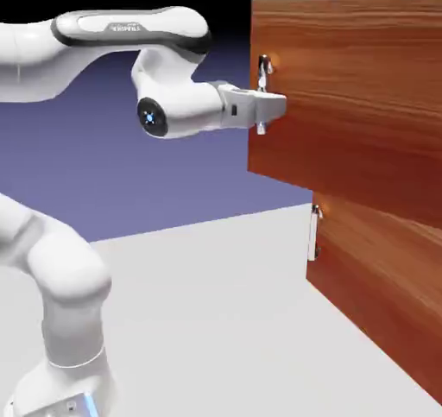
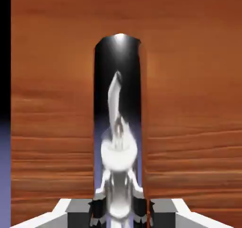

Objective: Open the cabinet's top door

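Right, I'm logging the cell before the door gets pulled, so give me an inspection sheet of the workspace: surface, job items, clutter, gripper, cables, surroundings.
Surface: pale grey floor-like plane, plain.
Job items: cabinet's top door, reddish-brown wood grain, with a vertical silver bar handle near its edge; the lower door has a like handle.
Clutter: nothing seen.
Gripper: two-finger gripper closed on the top door's handle, a fingertip at each side of it.
Cables: nothing seen.
Surroundings: blue-violet backdrop, black towards the top.
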Tool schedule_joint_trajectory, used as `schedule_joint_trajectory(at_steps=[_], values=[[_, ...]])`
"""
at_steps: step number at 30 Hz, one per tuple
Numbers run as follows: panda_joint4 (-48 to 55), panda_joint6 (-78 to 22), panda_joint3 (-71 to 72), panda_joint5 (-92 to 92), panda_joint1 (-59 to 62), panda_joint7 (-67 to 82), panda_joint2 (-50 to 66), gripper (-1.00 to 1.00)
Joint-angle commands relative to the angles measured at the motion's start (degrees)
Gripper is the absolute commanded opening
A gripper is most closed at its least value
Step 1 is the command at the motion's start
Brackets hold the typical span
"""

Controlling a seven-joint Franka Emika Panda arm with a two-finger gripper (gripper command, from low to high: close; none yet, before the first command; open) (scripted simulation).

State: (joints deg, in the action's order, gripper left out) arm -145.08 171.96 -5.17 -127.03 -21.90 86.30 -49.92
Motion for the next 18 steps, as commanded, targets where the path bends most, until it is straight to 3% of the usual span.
schedule_joint_trajectory(at_steps=[1,10,18], values=[[-0.9,0.86,-1.57,2.47,-2.08,-1.23,-1.63,-1.0],[-6.58,10.94,-11.46,22.22,-18.53,-11.64,-13.99,-1.0],[-12.47,5.02,-9.57,40.63,-12.44,-31.24,-17.82,-1.0]])
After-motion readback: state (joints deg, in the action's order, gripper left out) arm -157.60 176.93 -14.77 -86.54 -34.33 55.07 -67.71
